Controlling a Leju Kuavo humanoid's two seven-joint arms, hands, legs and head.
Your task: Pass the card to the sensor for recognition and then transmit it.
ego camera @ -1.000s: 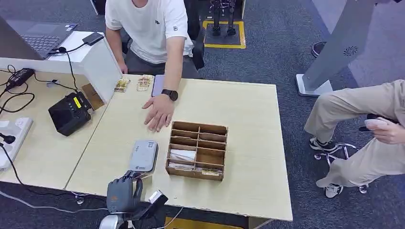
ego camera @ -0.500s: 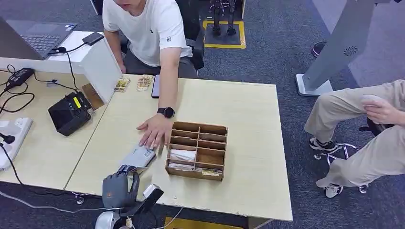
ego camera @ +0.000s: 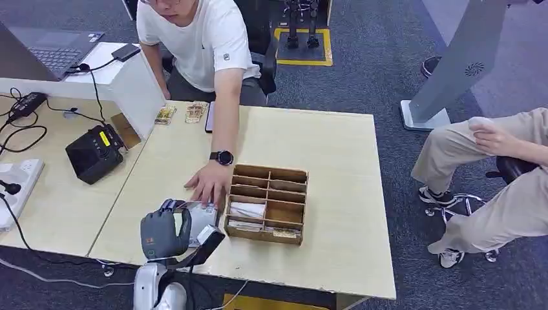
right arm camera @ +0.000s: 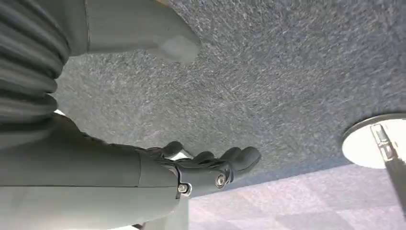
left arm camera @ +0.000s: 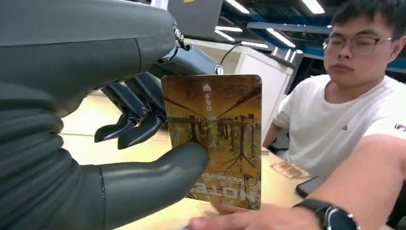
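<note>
My left hand is raised over the table's near edge and pinches a golden-brown card between thumb and fingers, with the card held upright. The grey sensor box lies just right of that hand, partly hidden by it. A person's hand with a black watch rests on the sensor's far end; that hand also lies just under the card. My right hand hangs over grey carpet with its fingers apart and nothing in it.
A wooden compartment box with cards in it stands right of the sensor. A black device sits on the left table. Loose cards and a phone lie at the far edge. Another person sits at the right.
My left hand has risen and moved forward to the sensor. The person's hand came down from the table's middle onto the sensor and pulled it nearer to me.
</note>
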